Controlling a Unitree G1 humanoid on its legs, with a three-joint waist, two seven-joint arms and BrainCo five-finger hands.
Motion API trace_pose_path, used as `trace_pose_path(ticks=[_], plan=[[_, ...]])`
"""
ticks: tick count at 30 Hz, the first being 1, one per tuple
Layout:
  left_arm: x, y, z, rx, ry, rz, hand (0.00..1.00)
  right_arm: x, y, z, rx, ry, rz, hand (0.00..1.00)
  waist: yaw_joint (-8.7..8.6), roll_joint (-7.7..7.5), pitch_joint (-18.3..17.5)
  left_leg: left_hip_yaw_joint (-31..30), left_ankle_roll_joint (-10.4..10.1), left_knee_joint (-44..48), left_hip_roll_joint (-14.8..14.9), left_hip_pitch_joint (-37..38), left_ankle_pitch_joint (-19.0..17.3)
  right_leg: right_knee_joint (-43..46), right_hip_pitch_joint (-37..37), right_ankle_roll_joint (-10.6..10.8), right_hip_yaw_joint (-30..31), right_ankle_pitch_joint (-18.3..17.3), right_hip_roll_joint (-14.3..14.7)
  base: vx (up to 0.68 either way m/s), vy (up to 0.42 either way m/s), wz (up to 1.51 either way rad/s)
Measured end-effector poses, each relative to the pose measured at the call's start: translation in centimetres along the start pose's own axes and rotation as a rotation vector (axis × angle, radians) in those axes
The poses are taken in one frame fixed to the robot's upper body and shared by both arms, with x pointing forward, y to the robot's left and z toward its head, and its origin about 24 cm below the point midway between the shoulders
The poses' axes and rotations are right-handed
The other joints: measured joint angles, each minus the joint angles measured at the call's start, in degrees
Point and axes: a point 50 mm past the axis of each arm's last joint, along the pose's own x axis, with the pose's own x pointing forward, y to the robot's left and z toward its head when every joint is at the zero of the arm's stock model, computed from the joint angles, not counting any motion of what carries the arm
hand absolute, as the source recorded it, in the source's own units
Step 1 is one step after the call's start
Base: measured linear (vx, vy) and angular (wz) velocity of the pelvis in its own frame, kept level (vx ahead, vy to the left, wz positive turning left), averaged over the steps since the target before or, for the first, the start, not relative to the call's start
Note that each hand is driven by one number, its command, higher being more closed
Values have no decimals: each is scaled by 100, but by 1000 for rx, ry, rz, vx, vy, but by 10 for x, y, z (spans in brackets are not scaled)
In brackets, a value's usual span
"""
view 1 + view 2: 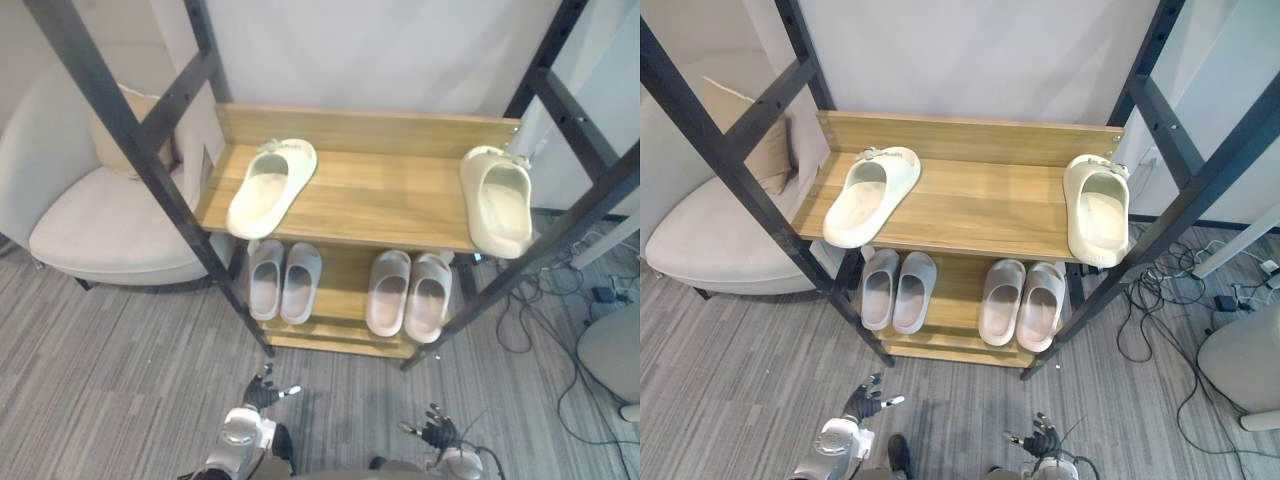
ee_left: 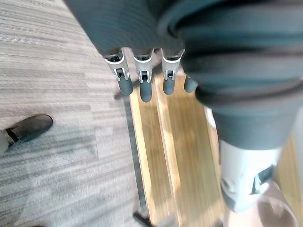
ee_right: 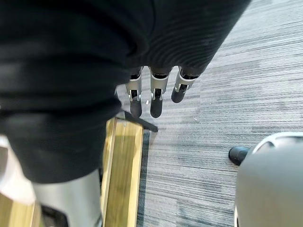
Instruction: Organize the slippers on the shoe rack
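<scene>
2 cream slippers lie well apart on the shoe rack's (image 1: 385, 195) top shelf: left slipper (image 1: 270, 186) angled, right slipper (image 1: 497, 200) at the far end. 2 pale pairs, left pair (image 1: 284, 280) and right pair (image 1: 410, 293), sit below. Slanted black frame bars (image 1: 150, 170) cross in front. An armchair (image 1: 90, 225) stands left, cables (image 1: 560, 330) right. The left hand (image 1: 262, 392) and right hand (image 1: 437, 432) hang low over the carpet (image 1: 120, 380), fingers relaxed, empty. The right wrist view adds a grey rounded thing (image 3: 270, 179), perhaps a stool.

bright, even light — soft shadow beneath the top shelf (image 1: 385, 198)
</scene>
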Motion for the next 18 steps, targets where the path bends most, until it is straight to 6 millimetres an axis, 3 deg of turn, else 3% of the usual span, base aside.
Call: trace_pose_path(ticks=[5, 11, 18], plan=[[-3, -31, 48, 44, -221, -149, 0, 0, 0, -2, 7, 11, 0, 0, 1, 14, -12, -140, 11, -26, -55, 155, 0, -123, 261, 2, -81, -2, -14, -39, 4, 10], [-28, -67, 109, -6, -512, -357, 0, 0, 2, -2, 5, 13, 9, 0, -1, 38, -34, -331, 37, -26, -133, 170, -21, -178, 407, 15, -214, -12, -47, -2, -1, 16], [-57, -82, 156, -95, -733, -488, 0, 0, 9, -1, -36, 10, 47, 0, 15, 56, -124, -514, 42, -27, -156, 221, -16, -264, 576, 21, -366, -11, -21, 35, -27, 10]])
